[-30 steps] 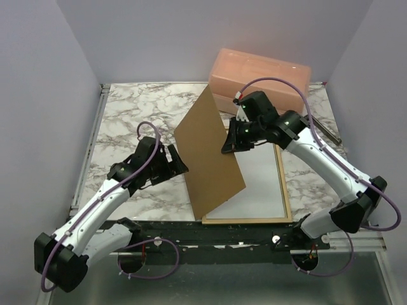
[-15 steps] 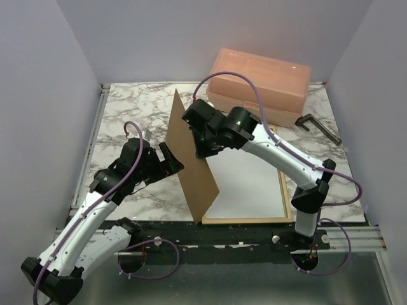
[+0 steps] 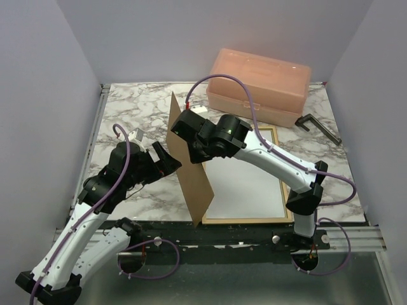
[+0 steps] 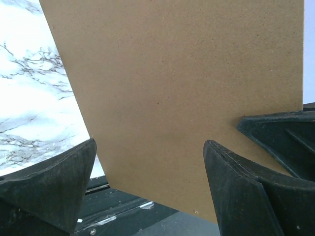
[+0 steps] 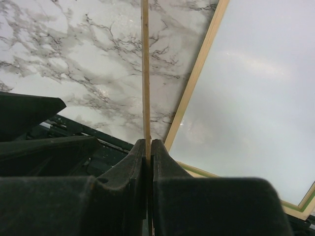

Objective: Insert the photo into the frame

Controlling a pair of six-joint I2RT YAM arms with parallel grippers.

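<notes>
While the right gripper (image 5: 148,145) has its two fingers pressed together on the edge of a flat brown hardboard panel (image 3: 191,178), that panel stands almost upright on the white marble-patterned table (image 3: 127,108), leaning only a little. The right wrist view shows it edge-on as a thin pale line rising from between the closed fingers. Its low near corner comes down by the table's front edge, just left of the frame's near left corner.

A thin rectangular frame (image 3: 248,221) lies flat on the table to the right of the panel, with its pale wood back facing up. A sliver of green shows at one corner in the right wrist view. A plain white, faintly shiny sheet fills the frame's opening from rim to rim. It looks like the white reverse of the photo (image 3: 245,187) lying face down inside the frame, though no printed side is visible to confirm this.

On the panel's other side, the left gripper (image 4: 148,145) has its fingers spread wide and holds nothing. Its camera sees the panel's brown face filling the space in front of the two fingertips. Whether they touch the board I cannot tell, but from above they sit very close to its left face.

A translucent peach plastic box (image 3: 261,79) with a closed lid rests at the far edge of the table, behind the frame and well apart from both grippers.
</notes>
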